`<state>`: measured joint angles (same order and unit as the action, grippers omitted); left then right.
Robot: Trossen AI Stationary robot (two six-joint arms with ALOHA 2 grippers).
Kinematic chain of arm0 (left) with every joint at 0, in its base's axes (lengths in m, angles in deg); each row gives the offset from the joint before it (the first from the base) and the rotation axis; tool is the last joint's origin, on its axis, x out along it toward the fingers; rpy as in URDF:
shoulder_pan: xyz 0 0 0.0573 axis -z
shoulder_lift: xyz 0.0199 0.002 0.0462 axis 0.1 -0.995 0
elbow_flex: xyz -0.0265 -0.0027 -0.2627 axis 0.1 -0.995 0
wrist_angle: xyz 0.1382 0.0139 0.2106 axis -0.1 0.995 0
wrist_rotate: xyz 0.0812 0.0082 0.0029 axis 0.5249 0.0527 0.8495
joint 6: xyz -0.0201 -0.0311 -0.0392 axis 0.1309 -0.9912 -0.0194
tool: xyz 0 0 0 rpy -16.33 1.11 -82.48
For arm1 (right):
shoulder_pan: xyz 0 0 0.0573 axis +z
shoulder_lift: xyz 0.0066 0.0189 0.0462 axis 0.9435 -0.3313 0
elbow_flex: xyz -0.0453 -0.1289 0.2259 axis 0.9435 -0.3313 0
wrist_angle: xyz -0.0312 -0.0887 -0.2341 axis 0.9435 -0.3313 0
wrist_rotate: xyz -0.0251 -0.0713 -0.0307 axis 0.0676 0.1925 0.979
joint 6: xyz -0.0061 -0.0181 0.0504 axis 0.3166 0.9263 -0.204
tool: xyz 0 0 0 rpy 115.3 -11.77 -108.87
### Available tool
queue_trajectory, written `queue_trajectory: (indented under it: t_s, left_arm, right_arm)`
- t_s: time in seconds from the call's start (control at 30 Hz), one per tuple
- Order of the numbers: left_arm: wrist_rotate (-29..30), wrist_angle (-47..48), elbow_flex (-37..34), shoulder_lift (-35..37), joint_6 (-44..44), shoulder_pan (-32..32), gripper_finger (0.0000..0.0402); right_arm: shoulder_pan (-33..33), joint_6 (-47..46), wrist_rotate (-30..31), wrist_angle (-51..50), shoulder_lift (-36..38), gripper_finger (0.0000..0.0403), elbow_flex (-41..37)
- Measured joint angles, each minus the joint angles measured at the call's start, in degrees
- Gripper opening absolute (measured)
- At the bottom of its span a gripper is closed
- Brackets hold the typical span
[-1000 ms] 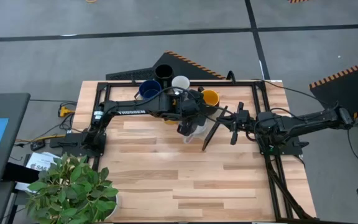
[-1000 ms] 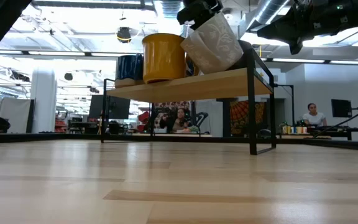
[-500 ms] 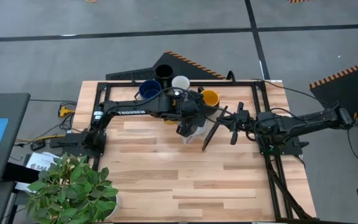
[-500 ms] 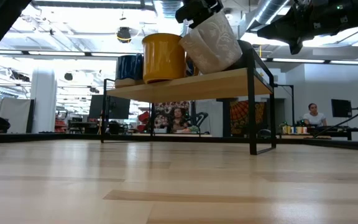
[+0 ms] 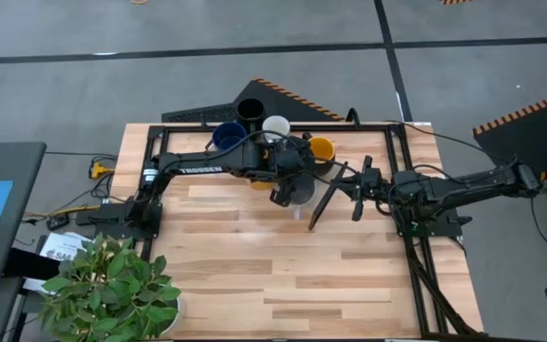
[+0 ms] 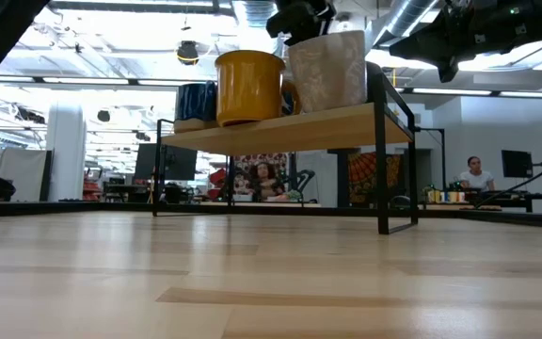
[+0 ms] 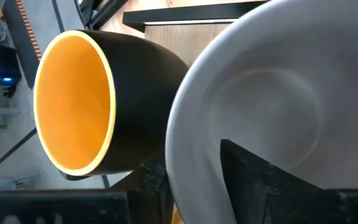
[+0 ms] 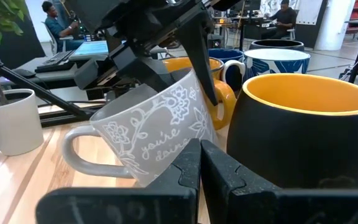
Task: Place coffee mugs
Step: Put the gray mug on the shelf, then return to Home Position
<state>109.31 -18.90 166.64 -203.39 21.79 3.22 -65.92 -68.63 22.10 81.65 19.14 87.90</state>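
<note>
The light grey mug (image 6: pixel 327 71), printed with pale flowers and cursive lettering, is tilted at the front edge of the wooden shelf (image 6: pixel 290 130), handle side hidden in the low view. The left gripper (image 6: pixel 301 30) reaches down onto its rim from above, one finger inside the cup and one along the outer wall; whether they pinch it I cannot tell. The right gripper (image 8: pixel 197 152) hangs level just beside the shelf, fingers pressed together on nothing. Behind the grey mug sit a yellow-orange mug (image 6: pixel 248 87), a dark mug with an orange inside (image 8: pixel 303 130) and a dark blue mug (image 6: pixel 196 101), partly covered.
</note>
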Motion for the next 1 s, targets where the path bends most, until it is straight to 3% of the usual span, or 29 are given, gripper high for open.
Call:
queue_trajectory:
  t_s: [0.67, 0.83, 1.0]
  left_arm:
    - [4.6, -2.6, 0.0, 0.0, 3.5, 0.0, 0.0169]
    - [9.4, -2.8, 0.2, 0.1, 4.9, 0.4, 0.0169]
    - [15.6, -1.0, 4.8, 0.3, 5.8, 2.0, 0.0169]
  right_arm:
    - [0.0, 0.0, 0.0, 0.0, 0.0, 0.0035, 0.0]
    - [0.0, 0.0, 0.0, 0.0, 0.0, 0.0035, 0.0]
    - [0.0, 0.0, 0.0, 0.0, 0.0, 0.0035, 0.0]
